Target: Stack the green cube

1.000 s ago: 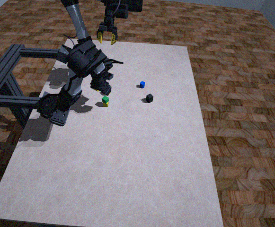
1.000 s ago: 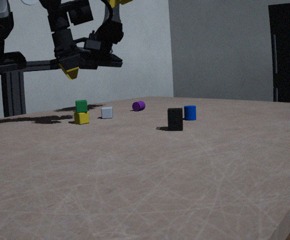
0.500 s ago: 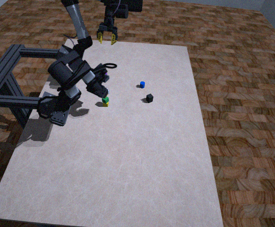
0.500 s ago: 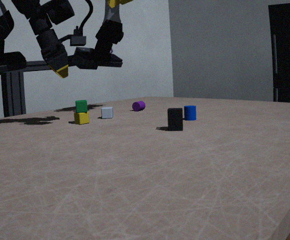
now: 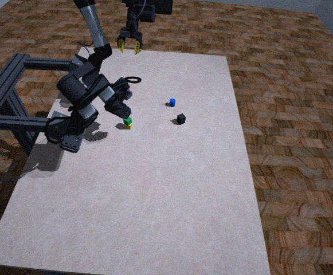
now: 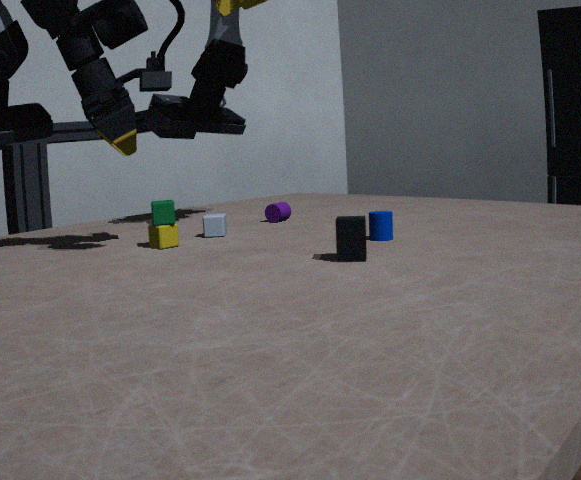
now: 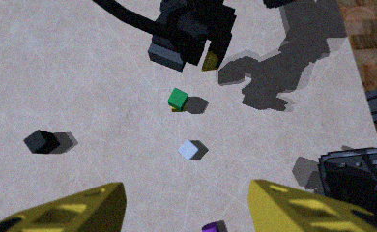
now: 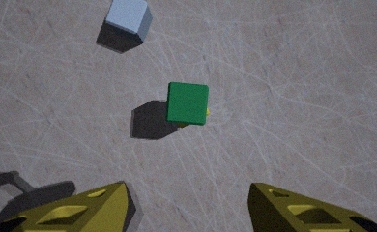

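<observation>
The green cube [image 5: 127,120] [image 6: 162,212] [image 7: 178,99] [image 8: 188,103] rests flat and upright on top of the yellow cube [image 5: 128,126] [image 6: 163,236] [image 7: 177,109]. It looks roughly centred and is turned a little relative to it. From above it hides most of the yellow cube. My right gripper [image 6: 127,144] [image 8: 188,192] is open and empty, above and clear of the stack; its fingers are hidden in the top view. My left gripper [image 5: 129,48] [image 7: 187,190] is open and empty, high over the far end of the table.
A white cube [image 6: 214,225] [image 7: 189,150] [image 8: 128,15] stands near the stack. A purple cylinder [image 6: 278,212] [image 7: 210,228] lies on its side beyond it. A black block [image 5: 180,118] [image 6: 351,238] [image 7: 40,141] and a blue cylinder [image 5: 172,102] [image 6: 380,225] stand farther from the arm bases.
</observation>
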Controlling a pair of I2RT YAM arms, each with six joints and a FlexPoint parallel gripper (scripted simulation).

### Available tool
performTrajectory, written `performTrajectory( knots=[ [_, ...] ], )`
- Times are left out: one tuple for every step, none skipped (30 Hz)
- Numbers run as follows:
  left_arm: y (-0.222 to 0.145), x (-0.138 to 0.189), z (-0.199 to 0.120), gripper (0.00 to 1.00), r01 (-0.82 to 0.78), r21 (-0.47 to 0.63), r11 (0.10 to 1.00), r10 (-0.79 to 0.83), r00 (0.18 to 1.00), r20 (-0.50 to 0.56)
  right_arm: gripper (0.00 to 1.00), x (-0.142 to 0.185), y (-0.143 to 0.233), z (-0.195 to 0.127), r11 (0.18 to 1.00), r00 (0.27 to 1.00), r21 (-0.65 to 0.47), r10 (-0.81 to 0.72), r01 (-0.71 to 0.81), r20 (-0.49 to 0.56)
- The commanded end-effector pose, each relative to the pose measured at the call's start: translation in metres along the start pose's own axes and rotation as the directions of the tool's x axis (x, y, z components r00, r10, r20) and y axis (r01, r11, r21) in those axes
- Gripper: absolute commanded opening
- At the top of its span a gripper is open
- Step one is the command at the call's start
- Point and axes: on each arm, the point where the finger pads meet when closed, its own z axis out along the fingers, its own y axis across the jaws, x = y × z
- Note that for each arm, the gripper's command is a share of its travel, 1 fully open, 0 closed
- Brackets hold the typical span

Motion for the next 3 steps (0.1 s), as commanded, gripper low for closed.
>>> performTrajectory(
  knots=[
    [0.0093,-0.0084,-0.0114,0.61,-0.03,-0.064,0.998,0.031,0.999,0.014,0.61,-0.009,-0.0009,-0.0008,1.0,0.999,-0.002,-0.002,0.002,0.032],
    [0.0093,-0.0084,-0.0114,0.61,-0.03,-0.064,0.998,0.031,0.999,0.014,0.61,-0.009,-0.0009,-0.0008,1.0,0.999,-0.002,-0.002,0.002,0.032],
    [0.0093,-0.0084,-0.0114,0.61,-0.03,-0.064,0.998,0.031,0.999,0.014,0.61,-0.009,-0.0009,-0.0008,1.0,0.999,-0.002,-0.002,0.002,0.032]
  ],
)
